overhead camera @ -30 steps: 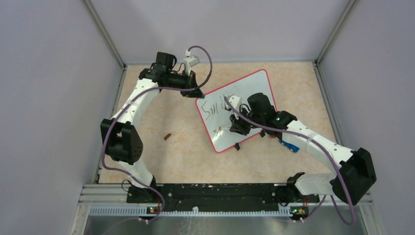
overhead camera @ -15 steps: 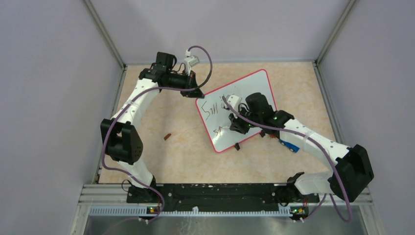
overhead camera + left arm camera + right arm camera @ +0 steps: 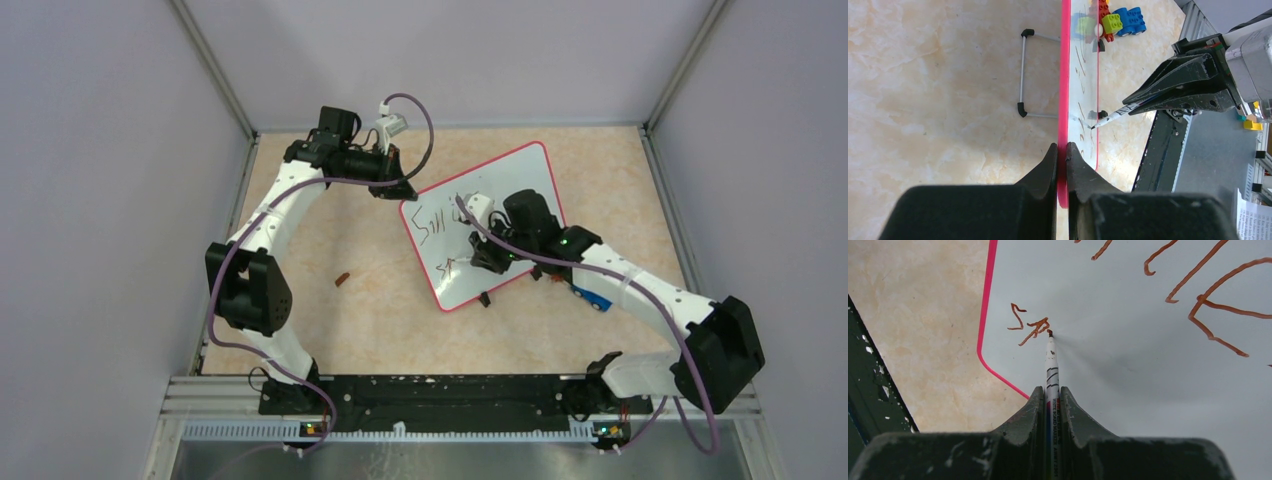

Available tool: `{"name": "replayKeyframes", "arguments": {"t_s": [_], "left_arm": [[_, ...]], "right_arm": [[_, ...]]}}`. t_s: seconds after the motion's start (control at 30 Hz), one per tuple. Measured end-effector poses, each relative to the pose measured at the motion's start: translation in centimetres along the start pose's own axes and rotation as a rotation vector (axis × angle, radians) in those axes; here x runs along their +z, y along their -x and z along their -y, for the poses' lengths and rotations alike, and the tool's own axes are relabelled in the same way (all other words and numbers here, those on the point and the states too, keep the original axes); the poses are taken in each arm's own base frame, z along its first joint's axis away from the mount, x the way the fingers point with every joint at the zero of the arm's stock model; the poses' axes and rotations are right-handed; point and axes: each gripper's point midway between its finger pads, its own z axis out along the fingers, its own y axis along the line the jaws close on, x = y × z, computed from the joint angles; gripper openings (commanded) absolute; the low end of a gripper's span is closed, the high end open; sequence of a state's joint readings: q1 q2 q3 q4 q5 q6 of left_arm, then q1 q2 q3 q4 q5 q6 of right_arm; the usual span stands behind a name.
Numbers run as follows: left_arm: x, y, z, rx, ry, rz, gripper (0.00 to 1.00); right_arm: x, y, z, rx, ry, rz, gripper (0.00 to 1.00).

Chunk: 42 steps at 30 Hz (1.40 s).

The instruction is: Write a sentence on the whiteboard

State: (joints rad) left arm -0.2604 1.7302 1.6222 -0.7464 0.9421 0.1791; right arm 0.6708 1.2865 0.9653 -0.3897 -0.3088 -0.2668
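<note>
The whiteboard (image 3: 520, 180) with its red-pink rim lies tilted on the table's far right half. My left gripper (image 3: 403, 190) is shut on the whiteboard's rim (image 3: 1064, 100) at its upper left corner. My right gripper (image 3: 480, 262) is shut on a white whiteboard marker (image 3: 1051, 365), whose tip touches the board (image 3: 1128, 330). The sentence (image 3: 440, 222) shows brownish-red writing that starts with "S" on the first line. A small start of the second line (image 3: 1029, 324) sits by the marker tip. The marker also shows in the left wrist view (image 3: 1113, 116).
A small brown piece (image 3: 343, 279) lies on the table left of the board. Coloured toy bricks (image 3: 1110, 20) sit beyond the board; a blue one (image 3: 592, 297) shows under my right arm. The board's wire stand (image 3: 1023, 75) rests on the table.
My right gripper has shifted slightly with the marker on the board's lower left part, adding strokes to the second line. The left arm has not moved.
</note>
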Motion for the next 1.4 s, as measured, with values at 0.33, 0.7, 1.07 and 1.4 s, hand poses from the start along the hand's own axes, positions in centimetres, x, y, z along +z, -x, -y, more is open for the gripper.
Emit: {"name": "replayKeyframes", "arguments": {"t_s": [0.33, 0.7, 1.07, 1.4], "left_arm": [[0.0, 0.0, -0.1, 0.001, 0.002, 0.000, 0.00], [0.0, 0.0, -0.1, 0.001, 0.003, 0.000, 0.00], [0.0, 0.0, -0.1, 0.001, 0.005, 0.000, 0.00], [0.0, 0.0, -0.1, 0.001, 0.004, 0.000, 0.00]], "right_arm": [[0.2, -2.1, -0.8, 0.010, 0.030, -0.047, 0.00], [0.3, -2.0, -0.8, 0.010, 0.037, -0.046, 0.00], [0.0, -1.7, -0.2, 0.032, 0.025, -0.037, 0.00], [-0.5, -1.6, 0.1, 0.038, 0.022, -0.028, 0.00]]}}
